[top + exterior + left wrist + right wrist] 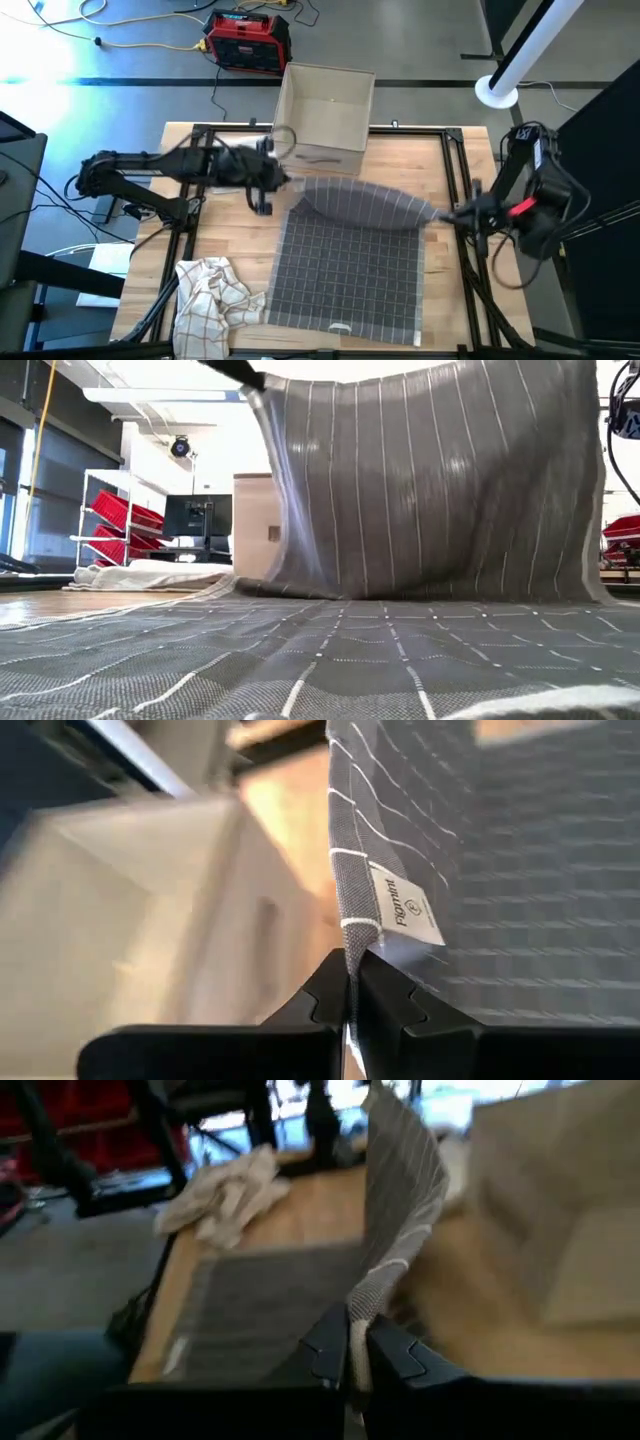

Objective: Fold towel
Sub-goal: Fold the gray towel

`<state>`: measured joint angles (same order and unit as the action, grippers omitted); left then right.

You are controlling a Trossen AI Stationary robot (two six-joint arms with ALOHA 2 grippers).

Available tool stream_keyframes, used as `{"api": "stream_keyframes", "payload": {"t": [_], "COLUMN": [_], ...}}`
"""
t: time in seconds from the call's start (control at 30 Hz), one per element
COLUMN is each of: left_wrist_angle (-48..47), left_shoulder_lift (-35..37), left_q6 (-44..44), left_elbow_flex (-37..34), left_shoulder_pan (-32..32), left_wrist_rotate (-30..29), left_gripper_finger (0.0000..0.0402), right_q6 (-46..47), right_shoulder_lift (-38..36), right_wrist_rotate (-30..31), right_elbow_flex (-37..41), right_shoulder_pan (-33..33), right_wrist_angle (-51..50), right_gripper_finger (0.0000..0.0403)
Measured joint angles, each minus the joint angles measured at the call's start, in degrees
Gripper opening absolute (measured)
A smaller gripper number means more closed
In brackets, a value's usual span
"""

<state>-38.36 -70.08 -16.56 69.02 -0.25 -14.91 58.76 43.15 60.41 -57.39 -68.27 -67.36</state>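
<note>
A grey towel with thin white stripes (350, 270) lies spread on the wooden table; its near part (320, 650) rests flat. Its far part (365, 203) is raised and hangs like a curtain (430, 490) in the low view. My left gripper (290, 183) is shut on the raised edge's left corner. My right gripper (440, 213) is shut on the right corner. My left gripper pinches the towel's corner edge (350, 935) between its two fingers, right beside the white label (408, 905). That corner is lifted clear, and the cloth runs from it down to the table. My right gripper pinches the towel's other far corner (368, 1302) between its two fingers. The corner is bunched at the fingertips and lifted clear, and the cloth falls away to the part lying flat.
An open cardboard box (325, 115) stands at the table's far edge, just behind the raised towel. A crumpled checked cloth (213, 298) lies at the near left. Metal rails (462, 180) frame the table's sides. A red device (248, 40) sits on the floor beyond.
</note>
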Motion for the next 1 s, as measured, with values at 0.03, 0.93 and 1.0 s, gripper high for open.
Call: {"api": "stream_keyframes", "payload": {"t": [0.03,0.93,1.0], "left_wrist_angle": [-0.19,22.81,23.50], "left_shoulder_lift": [0.02,-5.58,-7.16], "left_q6": [1.88,39.09,40.35], "left_elbow_flex": [-1.30,-16.92,-16.89], "left_shoulder_pan": [-0.85,-23.09,-23.10], "left_wrist_rotate": [0.31,19.00,20.02], "left_gripper_finger": [0.0000,0.0000,0.0000], "right_q6": [1.62,9.37,8.91], "right_shoulder_lift": [0.55,21.89,21.10], "right_wrist_rotate": [-1.40,-18.93,-18.89], "right_elbow_flex": [1.91,19.46,17.82], "right_shoulder_pan": [0.00,1.66,1.79], "right_wrist_angle": [2.34,46.02,41.72], "right_gripper_finger": [0.0000,0.0000,0.0000]}}
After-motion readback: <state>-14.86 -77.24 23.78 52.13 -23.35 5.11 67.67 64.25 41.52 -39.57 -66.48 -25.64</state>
